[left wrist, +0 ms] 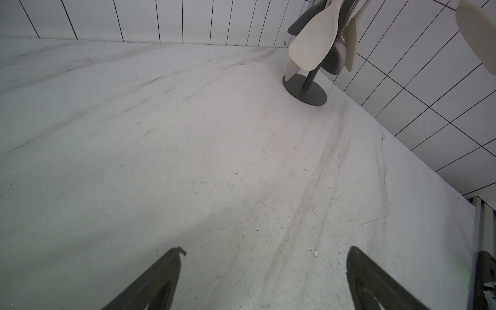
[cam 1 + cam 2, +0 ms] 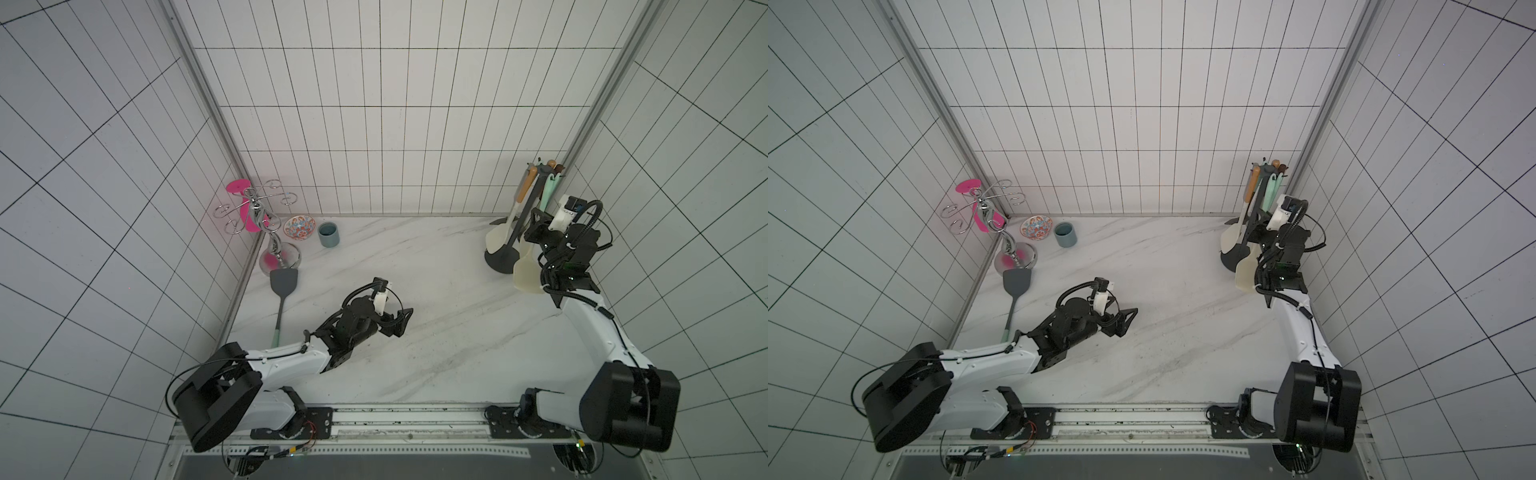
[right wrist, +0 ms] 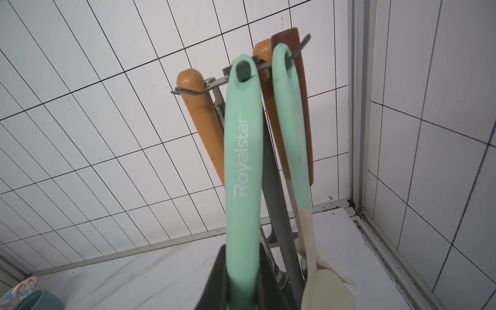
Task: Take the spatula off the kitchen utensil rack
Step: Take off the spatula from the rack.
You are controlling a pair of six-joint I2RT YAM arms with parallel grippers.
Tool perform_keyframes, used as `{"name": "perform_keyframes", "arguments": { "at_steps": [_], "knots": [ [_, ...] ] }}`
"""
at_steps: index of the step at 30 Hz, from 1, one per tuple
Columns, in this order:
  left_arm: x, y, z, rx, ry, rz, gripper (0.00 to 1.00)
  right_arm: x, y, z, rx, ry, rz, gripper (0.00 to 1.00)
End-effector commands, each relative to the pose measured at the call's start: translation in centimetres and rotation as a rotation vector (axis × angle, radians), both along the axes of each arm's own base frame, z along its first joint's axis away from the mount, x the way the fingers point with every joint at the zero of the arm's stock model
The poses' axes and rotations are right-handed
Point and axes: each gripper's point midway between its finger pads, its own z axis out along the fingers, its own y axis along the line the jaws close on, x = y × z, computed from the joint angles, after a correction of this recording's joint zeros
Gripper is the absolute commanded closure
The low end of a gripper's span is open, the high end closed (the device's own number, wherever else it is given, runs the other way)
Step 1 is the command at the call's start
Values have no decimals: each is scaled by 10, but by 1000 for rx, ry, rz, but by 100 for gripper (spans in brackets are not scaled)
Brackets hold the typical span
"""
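The kitchen utensil rack, a dark grey pole on a round base, stands in the far right corner with several utensils hanging from its hooks. In the right wrist view my right gripper is shut on the mint-green handle of the spatula. The hole at the handle's end still sits on a hook, and the blade is hidden below the jaws. In both top views that gripper is right beside the pole. My left gripper hangs open over bare tabletop, holding nothing.
A grey turner with a mint handle lies on the table at the left. Behind it stand a shiny chrome stand, a patterned bowl and a blue-grey cup. Tiled walls close in the back and both sides.
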Motion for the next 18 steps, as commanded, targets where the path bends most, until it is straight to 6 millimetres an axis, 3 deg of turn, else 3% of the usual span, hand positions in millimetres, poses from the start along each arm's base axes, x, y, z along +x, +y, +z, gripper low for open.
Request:
{"name": "perform_keyframes", "arguments": {
  "at_steps": [1,8,18],
  "knots": [
    [3,-1,10,-10,-29,5,3,2,10,7,-2,-108,71,100],
    [2,-1,10,-10,-30,5,3,19,12,-4,76,-120,182,100],
    [3,-1,9,-7,-30,6,3,26,9,6,48,-201,225,100]
  ]
}}
